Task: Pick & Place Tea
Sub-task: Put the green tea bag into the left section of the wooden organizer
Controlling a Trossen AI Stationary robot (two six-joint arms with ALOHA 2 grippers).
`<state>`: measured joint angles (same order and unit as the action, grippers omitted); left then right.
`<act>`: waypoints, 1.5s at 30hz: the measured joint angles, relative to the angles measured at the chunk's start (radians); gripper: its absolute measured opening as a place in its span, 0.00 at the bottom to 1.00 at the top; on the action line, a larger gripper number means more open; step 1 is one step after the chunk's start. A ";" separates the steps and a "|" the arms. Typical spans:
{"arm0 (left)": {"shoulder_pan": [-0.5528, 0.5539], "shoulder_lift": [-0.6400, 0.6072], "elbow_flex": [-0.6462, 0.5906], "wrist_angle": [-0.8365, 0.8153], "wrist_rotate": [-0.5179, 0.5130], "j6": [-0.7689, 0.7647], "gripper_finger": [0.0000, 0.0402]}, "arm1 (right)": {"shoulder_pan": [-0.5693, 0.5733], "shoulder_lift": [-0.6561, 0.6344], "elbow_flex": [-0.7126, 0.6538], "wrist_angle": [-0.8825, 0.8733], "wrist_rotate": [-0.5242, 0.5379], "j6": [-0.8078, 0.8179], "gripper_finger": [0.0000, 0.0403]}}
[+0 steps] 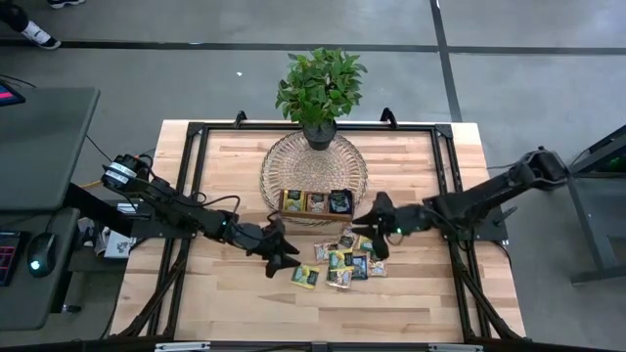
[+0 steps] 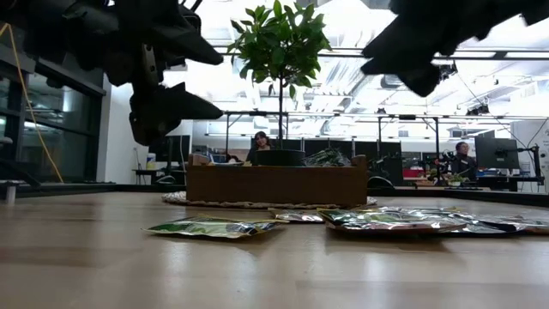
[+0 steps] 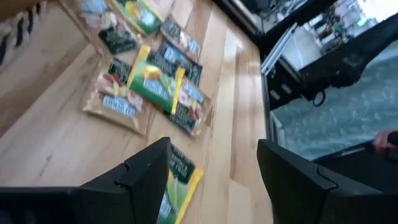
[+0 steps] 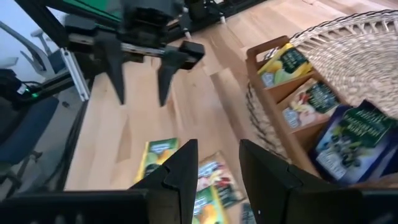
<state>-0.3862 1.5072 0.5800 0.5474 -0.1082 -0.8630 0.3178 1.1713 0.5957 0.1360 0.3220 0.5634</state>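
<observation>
Several tea sachets [image 1: 342,262] lie flat on the wooden table, just in front of a brown wooden tray [image 1: 315,218]. Each of the tray's three compartments holds sachets [image 4: 298,102]. The tray stands on the near part of a round woven mat [image 1: 293,156]. My left gripper [image 1: 284,252] hangs open above the table, left of the loose sachets [image 3: 149,81], with nothing between its fingers. My right gripper [image 1: 369,217] hovers open at the tray's right end, above the pile, and its fingers [image 4: 180,171] are bare. Both grippers are clear of the table in the low view.
A potted plant [image 1: 320,88] stands on the far part of the mat. A black frame [image 1: 445,186] runs around the tabletop. Bare wood lies near the front edge [image 1: 323,313] and at the left [image 1: 196,196]. People sit in the room beyond [image 2: 260,142].
</observation>
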 joint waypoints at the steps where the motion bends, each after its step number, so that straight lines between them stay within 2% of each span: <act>1: 0.000 0.000 0.000 -0.011 0.013 0.001 0.59 | 0.025 0.000 0.000 0.000 0.029 0.017 0.28; 7: -0.015 0.001 0.000 -0.081 0.076 0.001 0.59 | 0.141 0.000 0.000 0.008 0.172 0.108 0.27; 14: -0.084 0.001 0.000 -0.088 0.030 -0.001 0.59 | 0.207 0.093 0.114 0.010 0.211 0.057 0.20; 18: -0.108 0.001 0.000 -0.097 -0.028 -0.028 0.59 | 0.213 0.218 0.211 -0.018 0.183 -0.008 0.18; 21: -0.108 0.001 0.000 -0.105 -0.030 -0.062 0.59 | 0.213 0.327 0.284 -0.048 0.121 -0.044 0.17; 25: -0.105 0.011 0.000 -0.103 -0.040 -0.108 0.59 | 0.213 0.472 0.386 -0.104 0.019 -0.014 0.17; 29: -0.106 0.019 -0.001 -0.112 -0.031 -0.157 0.59 | 0.213 0.594 0.489 -0.163 -0.011 0.164 0.17; 35: -0.105 0.080 0.002 -0.106 0.026 -0.302 0.59 | 0.212 0.716 0.592 -0.173 -0.011 0.620 0.16; 38: -0.105 0.111 0.005 -0.079 0.047 -0.365 0.59 | 0.213 0.746 0.611 -0.173 0.007 0.799 0.16; 41: -0.105 0.153 0.004 -0.055 0.049 -0.407 0.59 | 0.216 0.757 0.610 -0.172 0.055 0.896 0.16; 45: -0.105 0.169 0.006 -0.034 0.050 -0.463 0.59 | 0.227 0.760 0.610 -0.147 0.095 0.919 0.16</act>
<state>-0.4911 1.6766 0.5856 0.5132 -0.0587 -1.3257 0.5448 1.9308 1.2055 -0.0108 0.4170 1.4828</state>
